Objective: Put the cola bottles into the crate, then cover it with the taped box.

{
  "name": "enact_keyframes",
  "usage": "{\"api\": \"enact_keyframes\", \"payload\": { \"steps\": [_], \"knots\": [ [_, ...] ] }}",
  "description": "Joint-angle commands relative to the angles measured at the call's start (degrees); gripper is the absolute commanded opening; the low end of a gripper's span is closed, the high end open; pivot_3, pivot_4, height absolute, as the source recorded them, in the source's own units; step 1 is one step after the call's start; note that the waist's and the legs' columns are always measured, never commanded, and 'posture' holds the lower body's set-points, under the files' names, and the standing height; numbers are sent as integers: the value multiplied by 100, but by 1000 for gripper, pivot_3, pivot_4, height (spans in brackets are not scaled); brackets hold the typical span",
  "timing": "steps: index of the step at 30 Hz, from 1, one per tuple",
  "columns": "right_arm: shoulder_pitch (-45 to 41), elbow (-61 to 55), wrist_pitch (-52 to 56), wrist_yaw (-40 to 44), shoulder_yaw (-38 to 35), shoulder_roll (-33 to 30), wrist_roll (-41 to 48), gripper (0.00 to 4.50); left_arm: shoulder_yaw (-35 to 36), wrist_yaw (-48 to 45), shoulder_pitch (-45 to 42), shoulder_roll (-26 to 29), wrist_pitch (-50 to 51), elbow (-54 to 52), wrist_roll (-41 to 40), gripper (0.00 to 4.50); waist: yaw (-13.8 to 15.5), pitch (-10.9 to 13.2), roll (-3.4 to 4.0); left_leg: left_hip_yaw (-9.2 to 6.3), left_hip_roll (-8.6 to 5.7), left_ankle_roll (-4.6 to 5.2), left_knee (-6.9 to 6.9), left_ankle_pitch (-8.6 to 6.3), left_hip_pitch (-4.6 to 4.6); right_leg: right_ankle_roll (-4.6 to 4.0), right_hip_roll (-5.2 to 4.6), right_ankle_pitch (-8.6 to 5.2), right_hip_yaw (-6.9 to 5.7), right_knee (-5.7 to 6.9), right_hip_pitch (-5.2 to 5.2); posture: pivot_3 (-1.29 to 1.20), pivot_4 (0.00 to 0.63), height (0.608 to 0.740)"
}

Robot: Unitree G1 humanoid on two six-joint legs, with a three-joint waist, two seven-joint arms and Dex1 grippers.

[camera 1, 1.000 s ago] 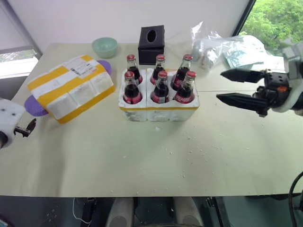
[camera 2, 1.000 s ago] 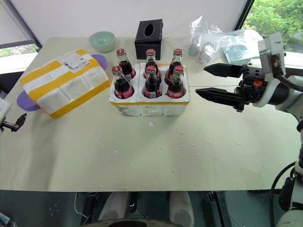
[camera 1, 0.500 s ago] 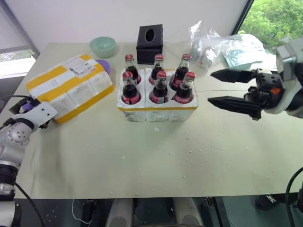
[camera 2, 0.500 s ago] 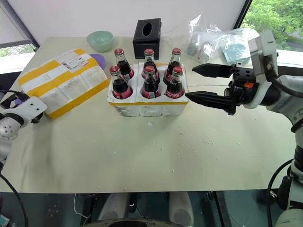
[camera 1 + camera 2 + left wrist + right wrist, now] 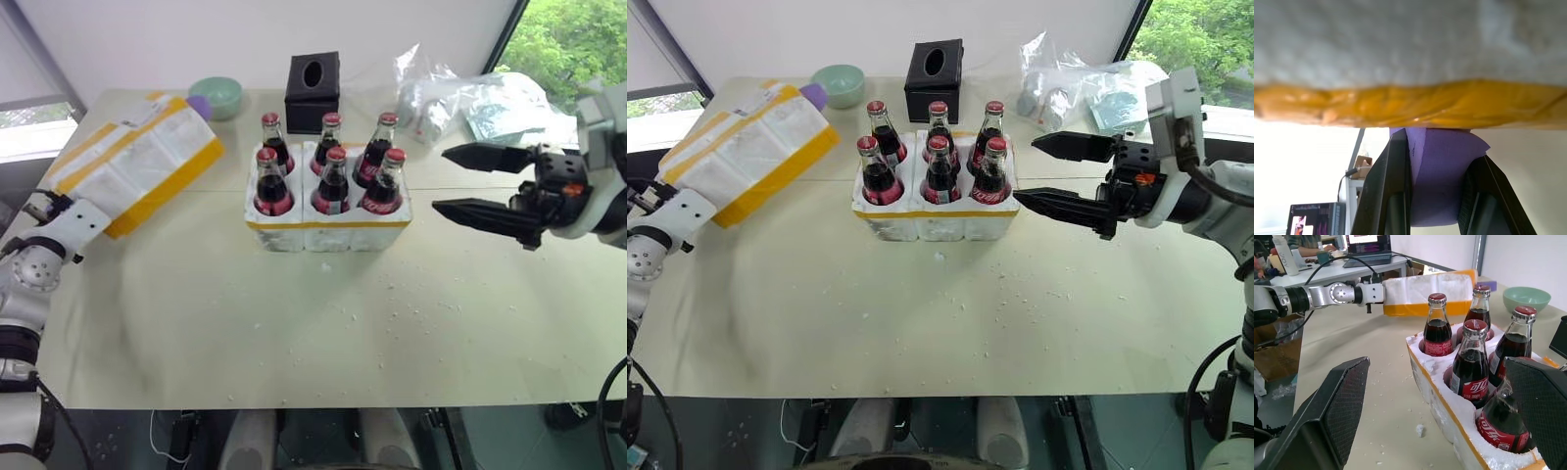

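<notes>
On a crumb-strewn table [image 5: 323,343], the left gripper [image 5: 44,208] clamps the purple piece under the taped box [image 5: 132,162], tilting the light, crumbly foam. The right gripper [image 5: 485,184], jaws wide and empty, hovers beside the crate [image 5: 328,230] of cola bottles [image 5: 333,176].

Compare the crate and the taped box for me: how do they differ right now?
The crate sits flat on the table, while the taped box is tilted. The crate holds six cola bottles in open wells; the taped box is closed. The crate has one thin yellow band, the box wide ones. Both are white styrofoam.
</notes>
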Motion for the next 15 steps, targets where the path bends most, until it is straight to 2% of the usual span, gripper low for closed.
{"api": "enact_keyframes", "payload": {
  "steps": [1,4,8,13,15],
  "knots": [
    [-32,73,-164,46,-153,-125,-59,4500,83,-197,-160,256,-9,-215,-47,681,2,0,-1,0,0,0,0,0,0,0,0,0,0,0,0,0,150,737],
    [8,203,-115,149,-178,-250,-76,4500,223,-403,-344,449,23,-462,-156,681,2,1,-3,0,0,0,0,0,-2,0,0,0,0,-2,0,0,150,737],
    [172,353,-165,363,-248,-466,-157,4500,335,-1021,-1130,805,18,-1152,-360,681,30,3,-25,-9,0,0,3,0,-11,0,2,0,-7,-2,-2,0,150,737],
    [264,454,-458,343,-133,-435,-496,4500,208,-1453,-1916,804,153,-1555,-393,681,-5,1,-25,2,-3,0,4,0,-12,3,-1,1,-2,-8,-1,0,150,737],
    [318,462,-516,383,-127,-404,-538,4500,63,-1706,-2357,637,202,-1848,-437,681,-29,1,-25,2,-2,0,1,0,-6,4,0,1,-2,-3,-1,0,150,737]
  ]
}}
